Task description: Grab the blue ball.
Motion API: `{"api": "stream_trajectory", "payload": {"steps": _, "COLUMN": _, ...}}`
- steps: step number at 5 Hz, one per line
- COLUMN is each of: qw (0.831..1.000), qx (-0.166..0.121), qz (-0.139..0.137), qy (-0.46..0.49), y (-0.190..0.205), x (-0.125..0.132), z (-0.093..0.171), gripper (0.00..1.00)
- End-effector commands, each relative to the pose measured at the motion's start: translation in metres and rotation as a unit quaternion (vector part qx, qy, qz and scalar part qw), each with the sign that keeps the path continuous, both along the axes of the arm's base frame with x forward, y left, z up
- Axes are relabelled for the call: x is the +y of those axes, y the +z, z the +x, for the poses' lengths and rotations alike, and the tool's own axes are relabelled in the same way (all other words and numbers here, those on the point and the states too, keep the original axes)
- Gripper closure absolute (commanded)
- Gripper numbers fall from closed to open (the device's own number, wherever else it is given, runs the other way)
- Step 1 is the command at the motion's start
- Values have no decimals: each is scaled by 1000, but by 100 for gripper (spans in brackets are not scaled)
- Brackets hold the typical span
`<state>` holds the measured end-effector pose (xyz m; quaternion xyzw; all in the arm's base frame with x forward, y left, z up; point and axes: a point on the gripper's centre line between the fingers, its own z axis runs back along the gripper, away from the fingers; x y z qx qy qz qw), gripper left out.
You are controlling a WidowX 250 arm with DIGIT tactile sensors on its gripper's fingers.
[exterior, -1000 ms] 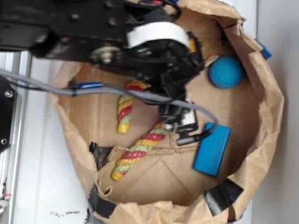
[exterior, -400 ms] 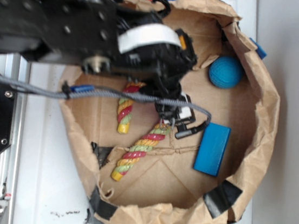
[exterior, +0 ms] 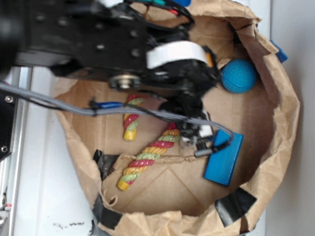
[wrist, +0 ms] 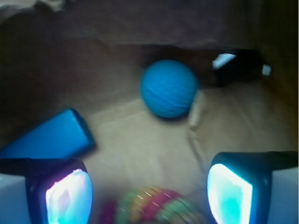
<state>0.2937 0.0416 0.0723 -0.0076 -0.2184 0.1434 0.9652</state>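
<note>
The ball (exterior: 238, 76) (wrist: 168, 88) was small, round and teal-blue, with a matte, faintly textured skin. It sat on the brown paper floor close to the crumpled wall, free and untouched. In the wrist view it lay ahead, a little right of centre, casting a dark shadow beneath.

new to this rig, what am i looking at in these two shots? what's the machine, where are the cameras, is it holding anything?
It is a WidowX 250 robot arm working inside a brown paper bag cut down into a shallow tub. The exterior view looks down from above; the wrist view sits on the arm and looks out between the two fingers. The gripper is open and holds nothing. In the tub lie the blue ball, seen ahead in the wrist view, a flat blue block and a striped candy cane. The candy cane lies just under the fingers. Its job is to grab the ball, which is untouched.
</note>
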Motion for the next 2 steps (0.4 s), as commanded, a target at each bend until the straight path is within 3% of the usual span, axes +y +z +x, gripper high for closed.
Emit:
{"api": "stream_trajectory", "payload": {"steps": 1, "qw": 999, "qx": -22, "qz": 14, "qy": 28, "y": 13, "x": 11, "z": 32, "gripper": 0}}
{"api": "stream_trajectory", "payload": {"steps": 2, "qw": 999, "qx": -19, "qz": 12, "qy": 34, "y": 12, "x": 16, "z": 41, "gripper": 0}}
